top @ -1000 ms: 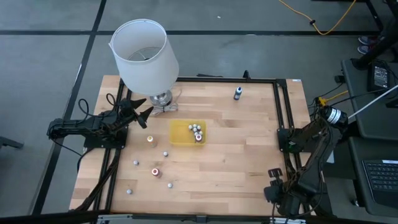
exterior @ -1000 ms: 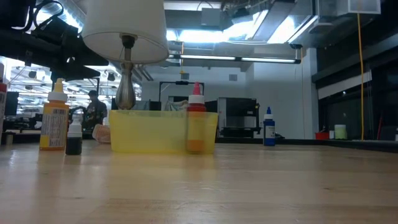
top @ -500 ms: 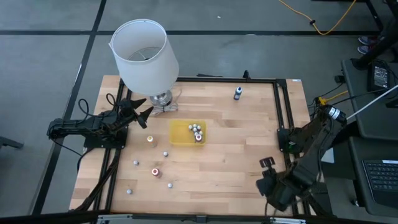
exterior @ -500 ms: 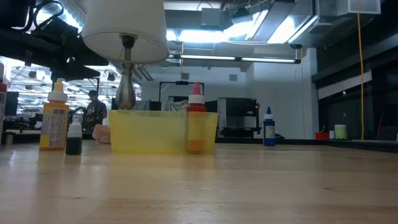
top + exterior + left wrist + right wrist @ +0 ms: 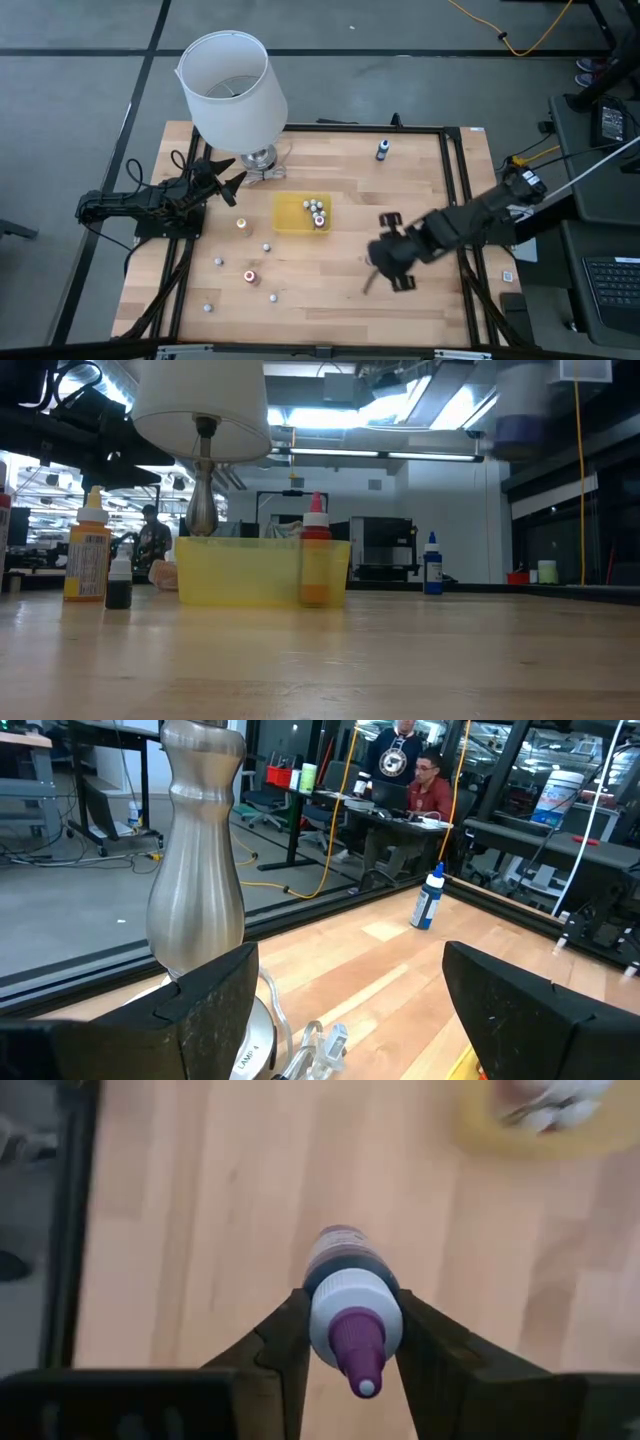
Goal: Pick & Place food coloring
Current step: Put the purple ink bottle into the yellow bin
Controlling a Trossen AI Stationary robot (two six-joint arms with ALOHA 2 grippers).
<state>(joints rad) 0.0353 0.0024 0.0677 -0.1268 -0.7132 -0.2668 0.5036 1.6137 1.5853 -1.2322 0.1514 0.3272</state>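
My right gripper (image 5: 386, 256) hangs over the table right of the yellow tray (image 5: 288, 214) and is shut on a small dark food coloring bottle (image 5: 345, 1275) with a white cap and purple tip. Other food coloring bottles stand loose on the wood near the left edge (image 5: 249, 275), several lie in the tray (image 5: 316, 212), and a blue-topped one (image 5: 382, 150) stands at the far edge. The low view shows an orange bottle (image 5: 88, 555), a red-tipped one (image 5: 315, 565) and the blue one (image 5: 432, 565) upright. My left gripper (image 5: 232, 183) waits open beside the lamp base (image 5: 195, 870). My right gripper pinches the bottle between its two fingers (image 5: 285, 1335) at the white cap (image 5: 345, 1308), one finger on each side. The fingers point down toward the table. The bottle lies along them, its purple tip toward the wrist camera and its body toward the wood, lifted clear.
A big white lampshade (image 5: 232, 85) on a metal stand rises over the far left corner. A black frame rail (image 5: 452, 180) runs along the table's right side and far edge. Bare wood lies between the tray and the right rail. People sit at desks beyond the table (image 5: 425, 785).
My right arm has swung fast from over the near right part of the table up, toward its left and far side, and now sits right of the tray. The left arm and the loose bottles have kept still.
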